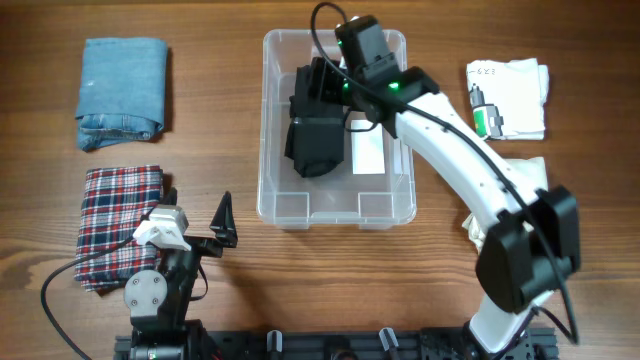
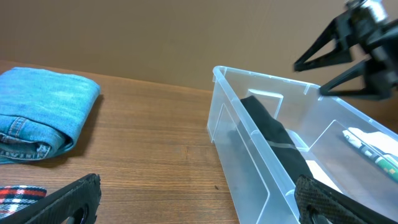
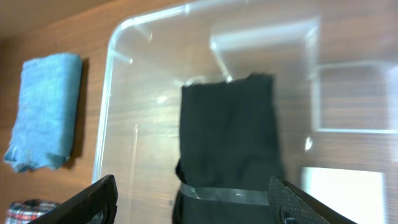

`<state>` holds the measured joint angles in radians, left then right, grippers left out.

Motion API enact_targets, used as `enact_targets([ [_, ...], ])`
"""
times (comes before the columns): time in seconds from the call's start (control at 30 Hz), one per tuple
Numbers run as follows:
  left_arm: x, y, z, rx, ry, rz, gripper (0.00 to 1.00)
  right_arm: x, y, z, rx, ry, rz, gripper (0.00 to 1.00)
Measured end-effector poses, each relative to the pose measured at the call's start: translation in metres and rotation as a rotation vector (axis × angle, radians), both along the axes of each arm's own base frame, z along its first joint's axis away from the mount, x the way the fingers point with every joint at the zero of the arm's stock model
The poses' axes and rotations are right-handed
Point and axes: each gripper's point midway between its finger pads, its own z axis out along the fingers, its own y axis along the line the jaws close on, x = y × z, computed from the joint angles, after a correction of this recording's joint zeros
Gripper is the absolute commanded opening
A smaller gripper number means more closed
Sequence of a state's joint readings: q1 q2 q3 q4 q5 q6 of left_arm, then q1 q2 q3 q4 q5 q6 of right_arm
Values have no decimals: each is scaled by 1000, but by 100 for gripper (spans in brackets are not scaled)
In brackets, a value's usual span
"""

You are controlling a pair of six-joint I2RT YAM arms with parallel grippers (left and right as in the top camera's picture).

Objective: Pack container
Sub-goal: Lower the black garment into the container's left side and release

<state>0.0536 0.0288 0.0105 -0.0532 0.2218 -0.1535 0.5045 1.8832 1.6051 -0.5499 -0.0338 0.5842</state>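
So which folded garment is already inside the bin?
The black garment, lying in the clear container; the blue denim, the plaid cloth and the white bundle lie outside it.

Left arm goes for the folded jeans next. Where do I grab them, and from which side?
Take the folded jeans at the rounded fold edge facing the container, coming down from above with the left gripper. That edge looks like one closed roll; the edge nearer the robot shows loose stacked hems that could splay.
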Motion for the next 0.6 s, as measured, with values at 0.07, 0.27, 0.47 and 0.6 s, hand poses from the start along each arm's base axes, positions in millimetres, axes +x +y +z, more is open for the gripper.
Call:
enact_targets([
  [0.07,0,0,0,0,0,0,100,-1,-9,3,-45,-9,-15,61],
  [0.27,0,0,0,0,0,0,100,-5,-30,-21,-182,34,-46,11],
  [0.47,0,0,0,0,0,0,100,-4,-41,-57,-288,87,-48,4],
  [0.6,0,0,0,0,0,0,100,-8,-46,-96,-361,162,-28,4],
])
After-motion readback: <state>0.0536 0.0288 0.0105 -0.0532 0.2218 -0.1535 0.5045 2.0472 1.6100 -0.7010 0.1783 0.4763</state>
